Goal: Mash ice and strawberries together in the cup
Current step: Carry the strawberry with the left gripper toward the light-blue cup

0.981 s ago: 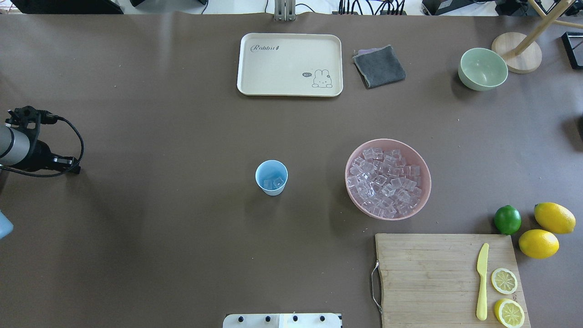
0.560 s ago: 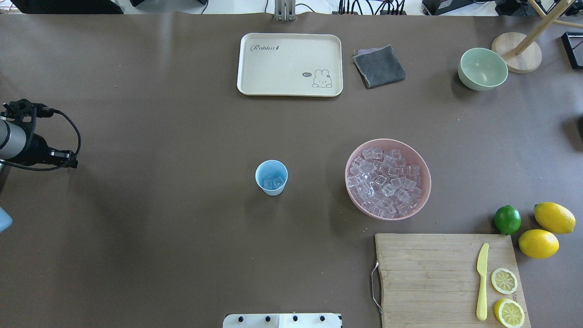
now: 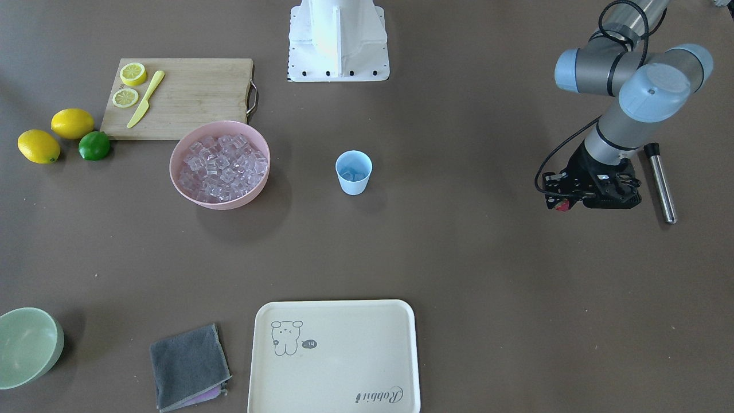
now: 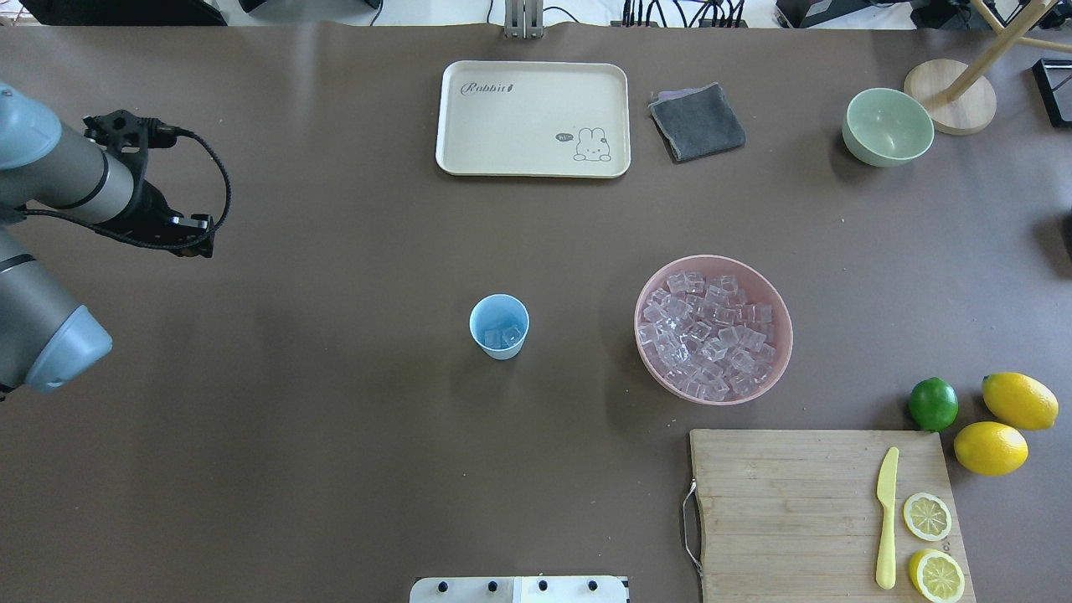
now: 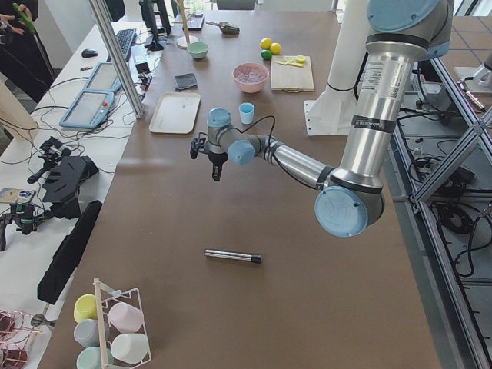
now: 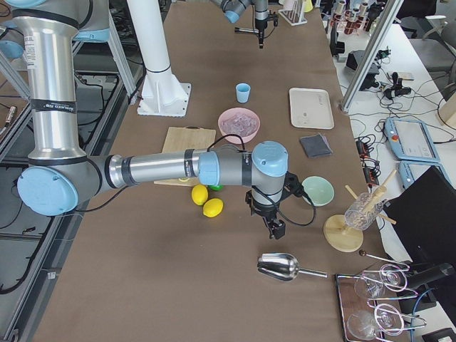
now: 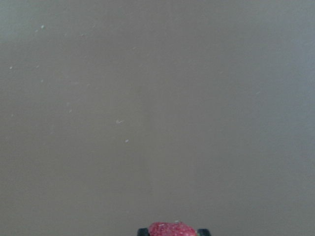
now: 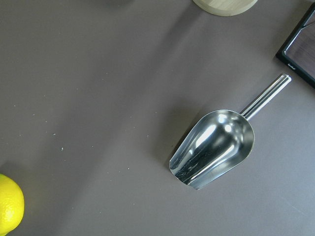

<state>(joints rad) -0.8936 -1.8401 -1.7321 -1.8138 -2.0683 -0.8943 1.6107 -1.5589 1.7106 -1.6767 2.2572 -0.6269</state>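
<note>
While the left hand (image 3: 564,202) hangs over the table (image 4: 335,461) pinching the strawberry (image 7: 172,229), the cup (image 4: 499,327) stands mid-table, between the hand's three and four o'clock from overhead, ice (image 4: 502,337) cubes inside. Right hand (image 6: 276,229) hovers near the scoop (image 8: 214,147); wide or narrow, can't tell.

The cream tray (image 4: 519,126) reads "Rabbit".

I see a mirror-polished steel scoop (image 8: 216,147) on the matt brown table cover (image 8: 98,98), a grainy wooden cutting board (image 4: 779,511), and a smooth light-blue plastic cup (image 4: 487,314).
</note>
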